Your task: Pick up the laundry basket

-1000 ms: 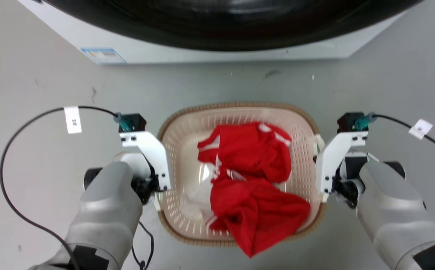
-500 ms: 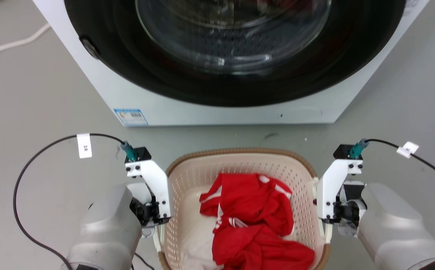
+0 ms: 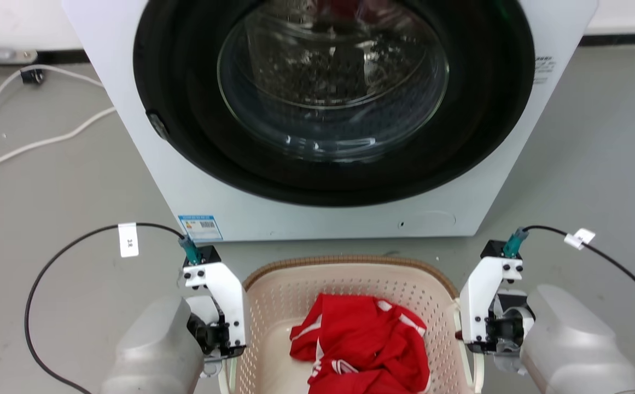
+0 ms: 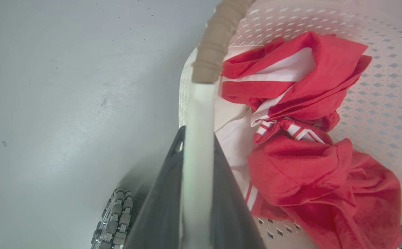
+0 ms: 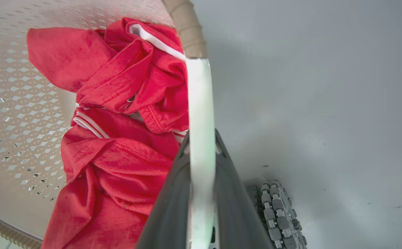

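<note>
Jaws of your left gripper [image 4: 198, 130] and right gripper [image 5: 201, 135] each pinch a white handle [image 4: 198, 103] of the basket [image 3: 350, 260], held between them before the washer [image 3: 197, 191], so gripping looks done; it has cleared the floor [image 3: 49, 191].

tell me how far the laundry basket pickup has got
Done: the left tool and right tool are each shut on a white side handle of the laundry basket, red clothes inside. In hand: the two-sided hold, in front of the washer. Also done: raising it clear; it has left the floor.
</note>
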Robot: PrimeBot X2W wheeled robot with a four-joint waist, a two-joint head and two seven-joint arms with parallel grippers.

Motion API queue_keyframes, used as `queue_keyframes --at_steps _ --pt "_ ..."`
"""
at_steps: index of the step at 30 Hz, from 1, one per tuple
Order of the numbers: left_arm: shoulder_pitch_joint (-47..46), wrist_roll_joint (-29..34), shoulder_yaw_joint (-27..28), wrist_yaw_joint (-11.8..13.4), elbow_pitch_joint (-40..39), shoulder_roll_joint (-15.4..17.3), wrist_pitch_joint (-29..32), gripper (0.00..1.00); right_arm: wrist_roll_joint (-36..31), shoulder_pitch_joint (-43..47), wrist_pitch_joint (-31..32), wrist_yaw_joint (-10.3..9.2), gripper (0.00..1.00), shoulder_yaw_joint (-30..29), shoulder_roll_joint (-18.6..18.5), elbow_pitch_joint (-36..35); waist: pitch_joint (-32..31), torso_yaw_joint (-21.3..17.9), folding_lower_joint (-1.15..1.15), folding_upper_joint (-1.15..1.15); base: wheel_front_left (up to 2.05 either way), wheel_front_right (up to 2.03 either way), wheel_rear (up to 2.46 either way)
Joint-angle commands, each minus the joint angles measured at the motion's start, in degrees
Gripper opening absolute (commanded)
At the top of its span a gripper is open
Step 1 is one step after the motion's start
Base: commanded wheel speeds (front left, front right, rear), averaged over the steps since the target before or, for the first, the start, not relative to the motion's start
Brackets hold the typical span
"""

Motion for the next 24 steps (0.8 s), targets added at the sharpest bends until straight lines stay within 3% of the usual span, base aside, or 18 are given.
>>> queue_keyframes --at_steps 1,10,24 --pt "0.5 -0.7 0.0 -0.2 -0.4 -0.9 -0.1 0.00 0.6 0.8 0.4 0.16 0.00 -0.1 1.3 -0.1 -1.1 0.0 0.01 0.00 0.00 0.00 0.00" --pt "3.6 -1.3 -2.1 -0.3 -0.4 -1.4 0.1 0.00 1.3 3.2 1.7 0.17 0.00 -0.7 1.6 0.2 -5.1 0.2 0.01 0.00 0.00 0.00 0.00" --pt "5.6 -3.5 -4.2 -0.3 -0.5 -2.0 -0.4 0.00 0.2 4.0 1.6 0.18 0.00 -1.5 1.6 0.3 -6.3 0.6 0.01 0.00 0.00 0.00 0.00"
